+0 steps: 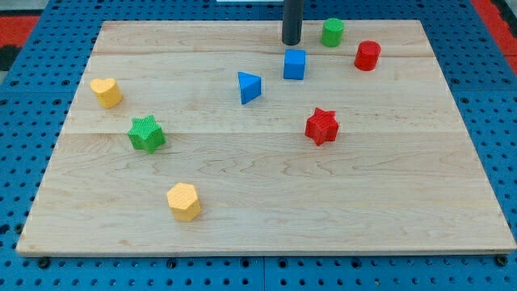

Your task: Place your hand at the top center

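Note:
My tip [291, 41] is at the top centre of the wooden board [258, 218]. It stands just above the blue cube [294, 64] and to the left of the green cylinder [332, 32], touching neither. The dark rod comes down from the view's top edge. The red cylinder [367, 56] lies to the right of the blue cube. The blue triangular block [249, 87] lies below and left of the tip.
A red star [321, 126] sits right of centre. A yellow heart [106, 92] and a green star [146, 133] lie at the left. A yellow hexagon [184, 201] lies at the lower left. A blue pegboard [32, 105] surrounds the board.

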